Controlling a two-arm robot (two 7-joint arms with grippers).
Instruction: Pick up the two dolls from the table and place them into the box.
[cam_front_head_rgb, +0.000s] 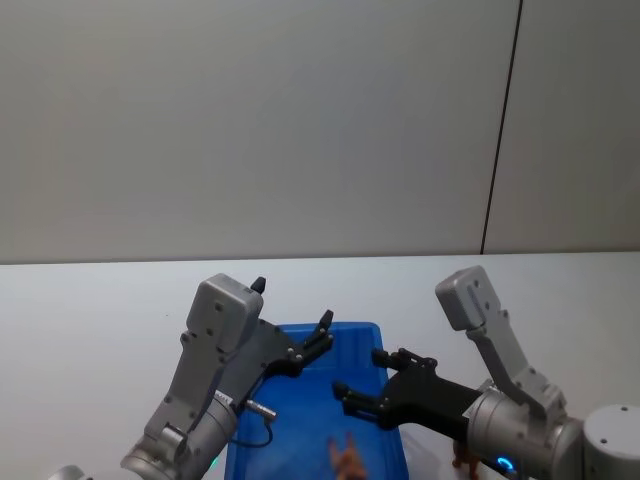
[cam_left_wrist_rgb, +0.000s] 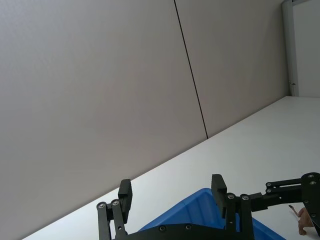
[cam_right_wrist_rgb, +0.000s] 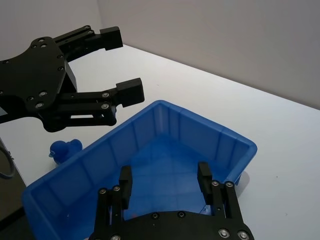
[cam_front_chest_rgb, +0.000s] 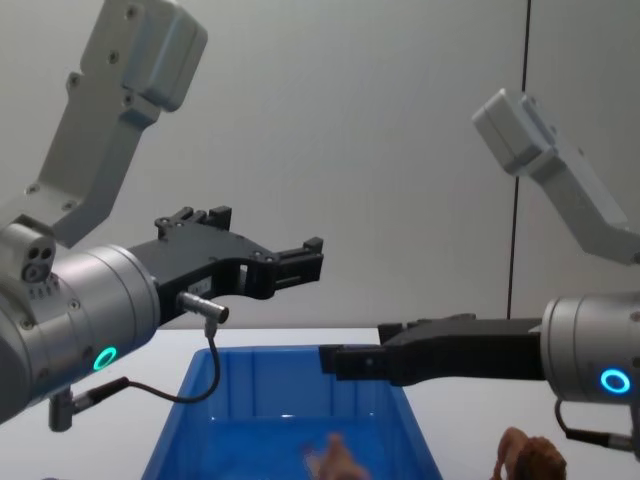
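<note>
Left gripper (cam_front_head_rgb: 322, 334): raised above the far-left part of the box (cam_front_head_rgb: 290, 450), clear of its rim. Jaws wide apart, both fingers (cam_left_wrist_rgb: 125, 195) bare, nothing between them.

Right gripper (cam_front_head_rgb: 358, 375): hangs over the box's right side, pointing inward toward the left gripper. The 2 grippers are near each other but apart. Jaws also spread wide, nothing held; the right wrist view shows blue box floor between the fingertips.

Box: sits on the white table (cam_front_head_rgb: 80, 320) directly in front of the robot, between the 2 arms.

Doll 1, pig (cam_front_chest_rgb: 333, 458): inside the box, on the floor toward the near right side, below the right gripper.

Doll 2, lion (cam_front_chest_rgb: 525, 460): on the table outside the box, just beside its right wall, under the right arm. Only partly visible.
</note>
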